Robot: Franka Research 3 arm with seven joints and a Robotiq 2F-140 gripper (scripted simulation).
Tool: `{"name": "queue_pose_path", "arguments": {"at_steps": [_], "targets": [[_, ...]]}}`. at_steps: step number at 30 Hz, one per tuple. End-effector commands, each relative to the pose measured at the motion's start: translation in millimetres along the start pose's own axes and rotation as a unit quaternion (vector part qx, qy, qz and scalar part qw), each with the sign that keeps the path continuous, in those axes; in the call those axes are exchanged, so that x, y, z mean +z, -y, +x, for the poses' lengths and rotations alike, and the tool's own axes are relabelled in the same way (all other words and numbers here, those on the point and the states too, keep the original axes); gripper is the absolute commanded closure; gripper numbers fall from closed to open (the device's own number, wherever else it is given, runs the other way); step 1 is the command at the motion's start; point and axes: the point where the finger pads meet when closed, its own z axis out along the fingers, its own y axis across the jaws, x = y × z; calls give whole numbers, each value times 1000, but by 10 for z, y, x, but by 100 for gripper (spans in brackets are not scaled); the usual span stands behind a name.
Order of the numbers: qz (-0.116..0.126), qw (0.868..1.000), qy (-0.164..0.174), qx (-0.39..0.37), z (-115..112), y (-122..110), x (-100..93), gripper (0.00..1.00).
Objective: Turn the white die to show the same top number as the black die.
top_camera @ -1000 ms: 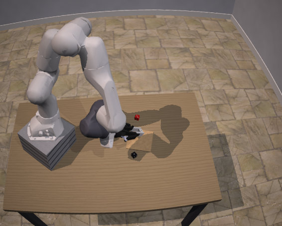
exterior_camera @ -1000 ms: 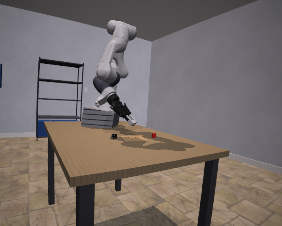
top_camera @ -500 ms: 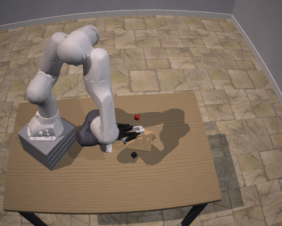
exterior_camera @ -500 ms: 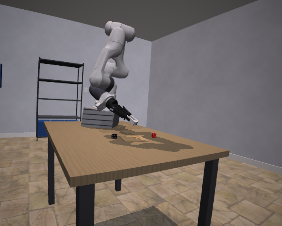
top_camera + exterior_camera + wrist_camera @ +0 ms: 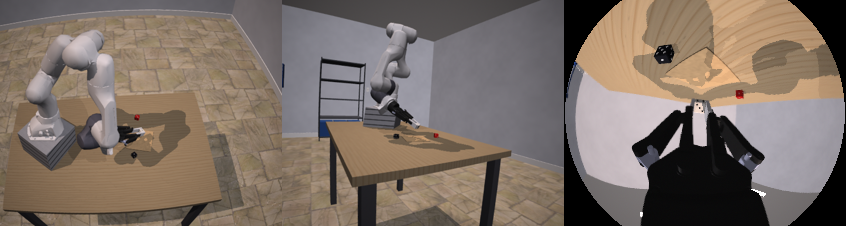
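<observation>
My gripper [image 5: 140, 132] [image 5: 416, 125] [image 5: 699, 104] is shut on the white die [image 5: 141, 130] [image 5: 417, 125] [image 5: 698, 107] and holds it in the air over the middle of the tan mat [image 5: 145, 144] [image 5: 417, 139] [image 5: 698, 68], toward its back edge. The gripper lies almost level, pointing along the table. The black die [image 5: 134, 155] [image 5: 396, 136] [image 5: 664, 53] sits on the table just off the mat's front edge. The red die [image 5: 137, 117] [image 5: 436, 135] [image 5: 740, 93] sits on the table behind the mat. The pips on the black and white dice are visible.
The arm's grey base block [image 5: 47, 145] [image 5: 380, 120] stands at the table's left end. The arm's forearm [image 5: 104, 107] hangs low beside the mat. A black shelf rack [image 5: 342, 97] stands on the floor behind the table [image 5: 112, 184].
</observation>
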Motion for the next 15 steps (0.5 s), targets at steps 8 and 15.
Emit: {"name": "queue_pose_path", "arguments": {"at_steps": [8,15], "targets": [[1,1000,5,-13,280,13,182,87],[1,1000,5,-13,369,16,230,87]]}}
